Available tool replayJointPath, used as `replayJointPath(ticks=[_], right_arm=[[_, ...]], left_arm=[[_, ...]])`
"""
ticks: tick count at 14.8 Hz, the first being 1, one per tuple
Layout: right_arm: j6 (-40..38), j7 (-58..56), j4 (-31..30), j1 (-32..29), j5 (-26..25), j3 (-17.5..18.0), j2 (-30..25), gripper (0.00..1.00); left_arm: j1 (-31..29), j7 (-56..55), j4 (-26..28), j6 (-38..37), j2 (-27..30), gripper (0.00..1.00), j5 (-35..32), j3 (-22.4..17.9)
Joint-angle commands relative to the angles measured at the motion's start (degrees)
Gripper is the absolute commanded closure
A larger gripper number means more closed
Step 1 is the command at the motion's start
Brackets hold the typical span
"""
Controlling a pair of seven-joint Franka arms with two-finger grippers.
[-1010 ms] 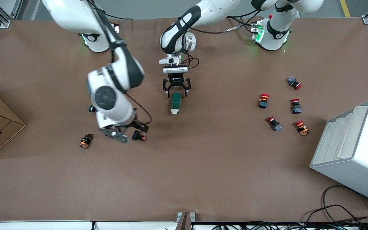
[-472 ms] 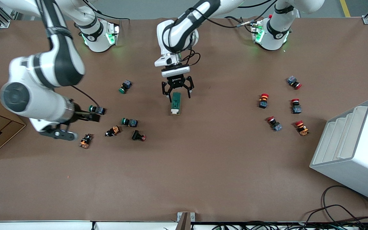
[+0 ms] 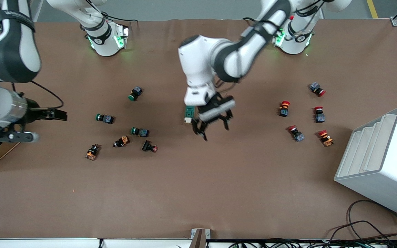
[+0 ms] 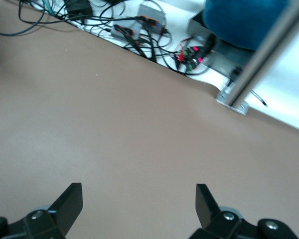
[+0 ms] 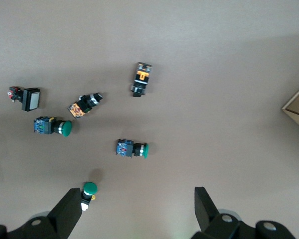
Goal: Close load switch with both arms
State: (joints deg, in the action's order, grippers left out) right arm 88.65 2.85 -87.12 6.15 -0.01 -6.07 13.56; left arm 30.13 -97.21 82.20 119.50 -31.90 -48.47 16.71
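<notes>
The load switch (image 3: 189, 111), a dark-green block with a white end, lies mid-table, partly hidden under the left arm's wrist. My left gripper (image 3: 212, 125) is open and empty, up in the air over bare table just beside the switch's white end. Its wrist view shows only brown table between the open fingertips (image 4: 72, 199); the switch is out of that view. My right gripper (image 3: 54, 115) is open and empty, raised high over the right arm's end of the table. Its wrist view looks down on the push buttons between open fingertips (image 5: 70, 204).
Green-capped push buttons (image 3: 134, 93) (image 3: 104, 118) (image 3: 140, 131) and other small buttons (image 3: 122, 141) (image 3: 149, 146) (image 3: 92, 152) lie toward the right arm's end. Several red-capped buttons (image 3: 284, 108) lie toward the left arm's end, near a white rack (image 3: 381, 158). A cardboard box (image 5: 298, 107) is at the right arm's end.
The left gripper, which was open around the switch's end, has lifted off and swung over toward the front camera. The right arm has swung farther toward the cardboard box. The switch has not moved.
</notes>
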Motion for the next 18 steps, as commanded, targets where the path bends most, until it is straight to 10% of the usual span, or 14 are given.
replayJointPath(ticks=[1,9,18], right_arm=[[-4.34,-0.66,4.05,-2.45,-1.92,1.15,-0.02,0.00],[-9.46,-0.66,11.62,-4.31,-0.96,1.32,0.42,0.00],[-15.44,-0.57,10.05,-3.95,-0.78,1.59,-2.74,0.00]], left_arm=[[-6.64,10.68,-7.12,-0.06,-0.62,0.00,10.11,0.78],[-26.95,49.34,-8.64,-2.96,7.89,0.00,36.41,0.61],[-34.62,83.91,-6.97,-27.98,24.77,0.00,50.23,-8.43]])
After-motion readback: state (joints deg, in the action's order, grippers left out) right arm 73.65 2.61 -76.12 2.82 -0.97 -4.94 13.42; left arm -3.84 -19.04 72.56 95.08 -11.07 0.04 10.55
